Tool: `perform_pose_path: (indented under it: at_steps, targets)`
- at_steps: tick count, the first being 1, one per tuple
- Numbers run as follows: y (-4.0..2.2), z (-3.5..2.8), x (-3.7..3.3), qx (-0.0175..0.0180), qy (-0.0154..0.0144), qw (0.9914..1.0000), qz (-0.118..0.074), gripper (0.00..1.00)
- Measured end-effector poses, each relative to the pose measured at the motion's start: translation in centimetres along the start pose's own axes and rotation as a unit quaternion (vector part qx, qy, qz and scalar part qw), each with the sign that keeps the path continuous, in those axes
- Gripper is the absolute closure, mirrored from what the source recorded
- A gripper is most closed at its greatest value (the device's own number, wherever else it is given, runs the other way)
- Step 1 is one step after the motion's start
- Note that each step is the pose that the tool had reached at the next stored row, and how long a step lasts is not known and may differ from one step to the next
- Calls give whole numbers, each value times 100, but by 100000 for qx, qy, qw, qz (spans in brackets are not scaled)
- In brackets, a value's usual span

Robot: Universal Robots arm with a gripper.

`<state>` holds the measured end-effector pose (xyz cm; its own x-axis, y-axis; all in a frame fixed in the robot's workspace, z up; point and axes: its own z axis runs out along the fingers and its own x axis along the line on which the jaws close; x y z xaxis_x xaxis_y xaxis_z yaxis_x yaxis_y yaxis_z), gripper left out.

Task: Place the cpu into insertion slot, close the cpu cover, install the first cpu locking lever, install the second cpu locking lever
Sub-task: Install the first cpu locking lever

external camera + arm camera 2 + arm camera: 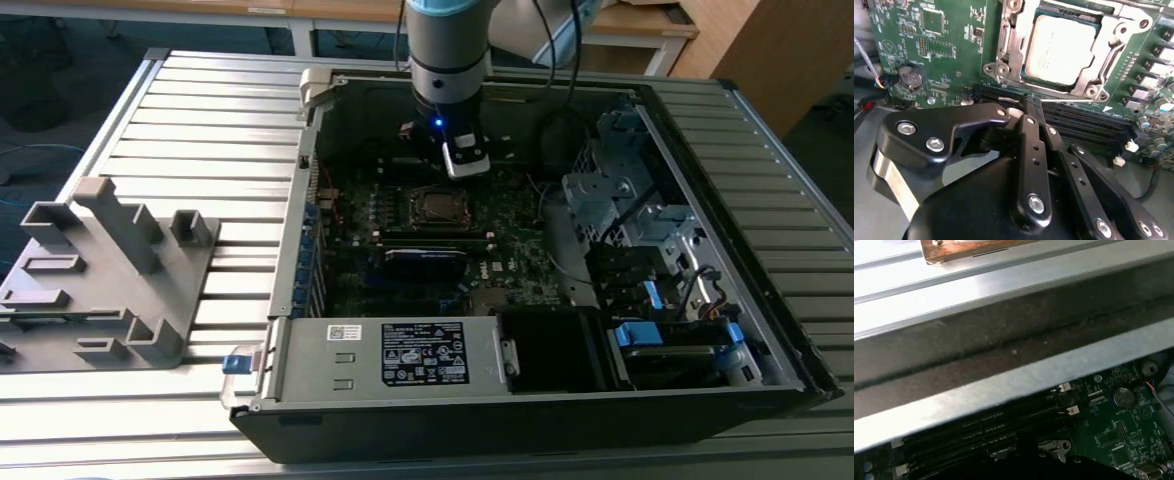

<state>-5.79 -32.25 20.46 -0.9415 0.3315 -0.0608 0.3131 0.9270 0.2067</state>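
Observation:
The cpu, a silvery square chip, lies in the insertion slot on the green motherboard. The cpu cover, a silvery metal frame, lies flat around the chip's edges. How the locking levers stand I cannot tell. In the second wrist view my gripper hangs over the black memory slots just beside the socket, its black fingers drawn together with nothing seen between them. In the exterior view the gripper hovers just behind the cpu inside the open computer case.
The case walls ring the board. A power supply fills the front and a drive cage stands on the exterior view's right. A grey fixture stands on the slatted table on the exterior view's left. A coin cell sits on the board.

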Motion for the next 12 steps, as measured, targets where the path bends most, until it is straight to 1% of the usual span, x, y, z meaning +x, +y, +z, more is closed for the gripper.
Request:
perform_pose_path:
  at_steps: [2, 4, 5, 10, 12]
  targets:
    - [13, -62, -4, 0, -9, 100000, 42, 89]
    - [30, -141, -9, -1, -14, 100000, 56, 89]
    - [34, -161, -10, 3, -18, 100000, 82, 89]
    - [34, -161, -10, -5, -26, 100000, 108, 89]
    - [27, -165, 10, -3, -75, 100000, 101, 89]
